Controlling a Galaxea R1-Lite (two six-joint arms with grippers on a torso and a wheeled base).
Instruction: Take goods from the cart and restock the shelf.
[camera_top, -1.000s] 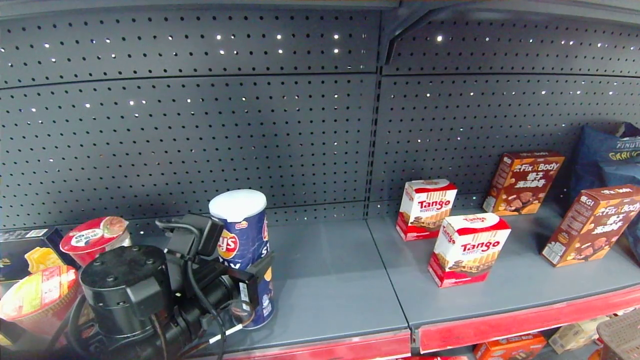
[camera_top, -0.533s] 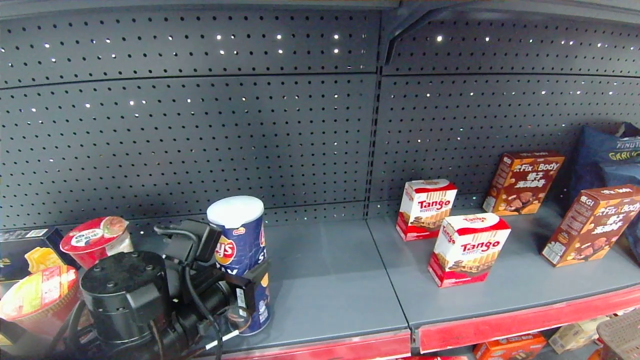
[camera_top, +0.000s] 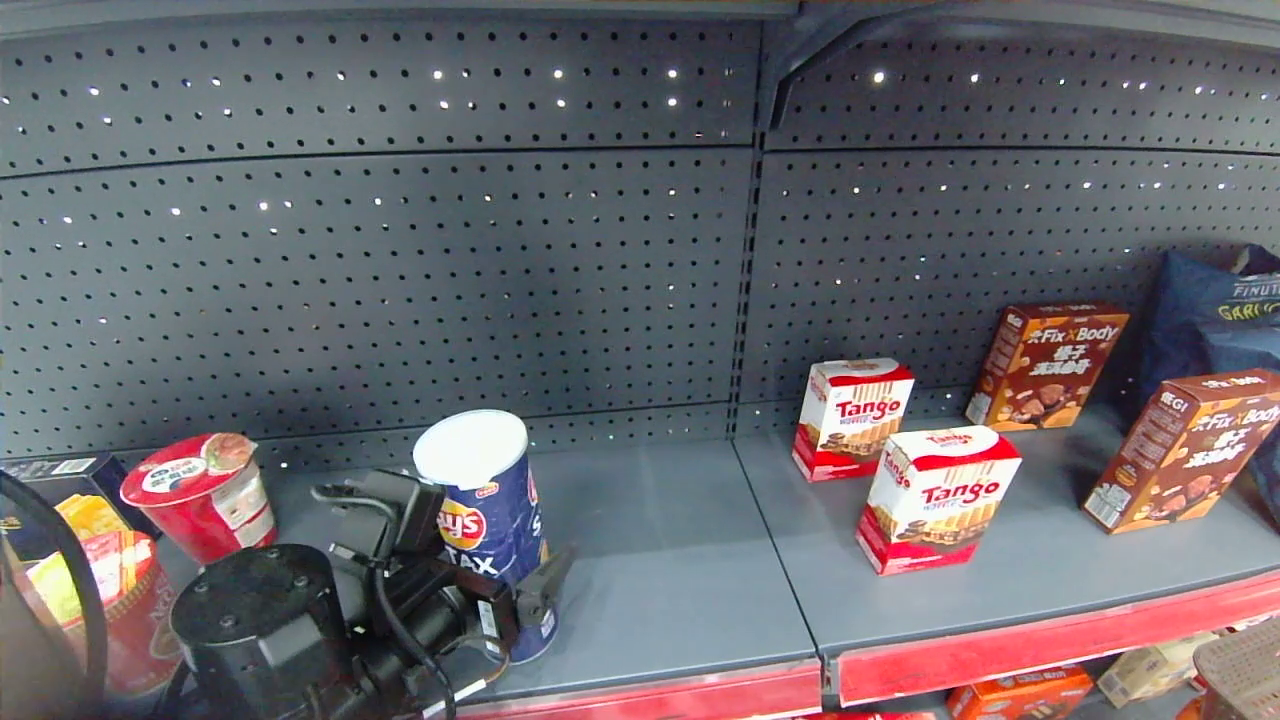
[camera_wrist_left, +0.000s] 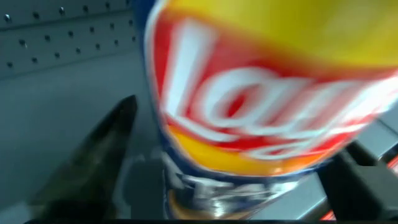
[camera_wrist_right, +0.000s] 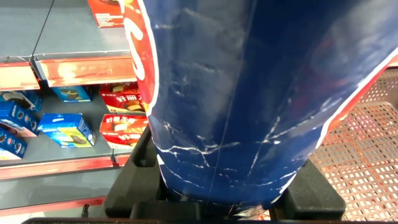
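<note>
At the shelf (camera_top: 660, 560) front, one grip slack, one tight

Down by the red mesh cart (camera_wrist_right: 367, 155), the right gripper (camera_wrist_right: 224, 193) clamped a second blue can (camera_wrist_right: 236, 93) near its base. Up at the shelf's front edge, the left gripper (camera_wrist_left: 227, 177) sat spread astride the chip can (camera_top: 485, 520) (one finger clearly apart from it), which stood slightly tilted. Behind stood a red noodle cup (camera_top: 200, 490); farther right, two wafer boxes (camera_top: 935, 495).
</note>
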